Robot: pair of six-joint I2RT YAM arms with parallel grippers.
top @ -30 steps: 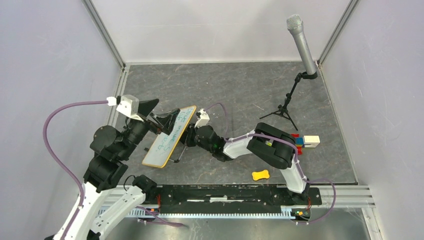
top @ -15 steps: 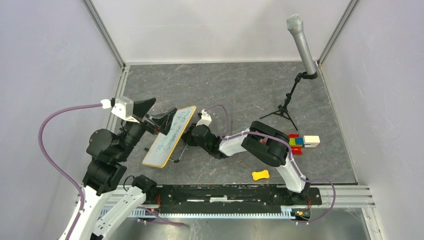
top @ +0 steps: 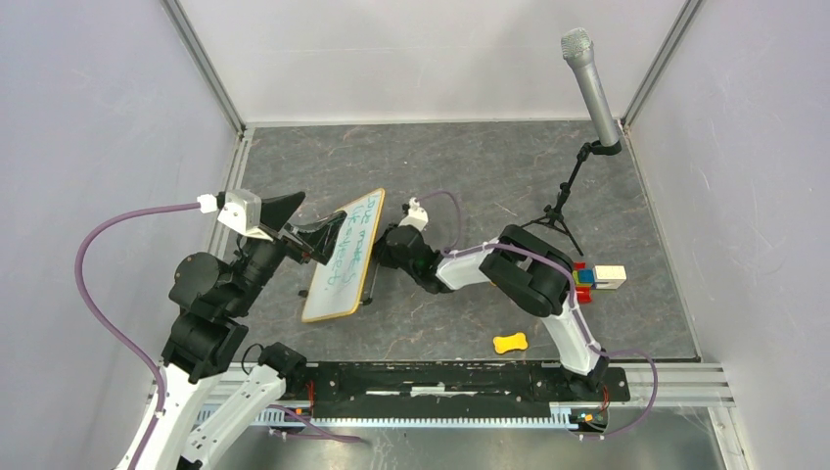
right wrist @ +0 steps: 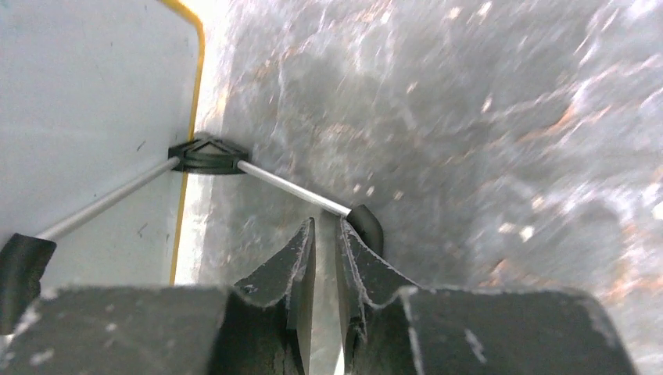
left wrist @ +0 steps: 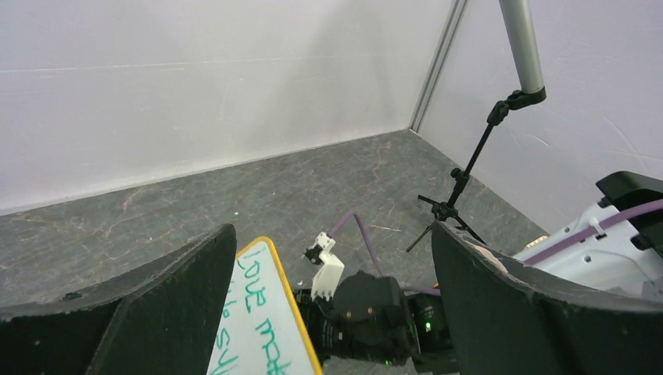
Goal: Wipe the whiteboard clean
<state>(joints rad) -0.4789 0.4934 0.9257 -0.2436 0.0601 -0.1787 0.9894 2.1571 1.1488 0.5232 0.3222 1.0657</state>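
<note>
Left of worktop (top: pixel 470 166), left arm (top: pixel 210 294): reaching in toward far end of whiteboard (top: pixel 343 257).
Left jaws: spread fully wide, holding nothing; fingers (left wrist: pixel 156 312) either side of board's top corner in wrist view; contact impossible to tell.
Whiteboard: mid-worktop, just right of left jaws, propped at a tilt, green writing still on.
Long axis: running near-left to far-right across worktop.
Face: turned up and toward left arm; plain back turned to right arm (top: pixel 529 284).
Wire foot (right wrist: pixel 281 181): sticking out of board's back, black-capped end just ahead of right jaws.
Right jaws: almost closed, low behind board, pinching a thin pale rod, judged to be that wire foot.
Nearer arm for wiping: left, judged from face direction; right better kept as brace.
Yellow pad (top: pixel 510 343): flat on worktop near right arm's base, well apart from board, unheld; possibly the eraser.
Blocks (top: pixel 587 277): just beside right arm, further right.
Microphone stand (top: pixel 560 211): far right, well apart from board.
Risk: tipping or sliding of board on loss of foot grip.
</note>
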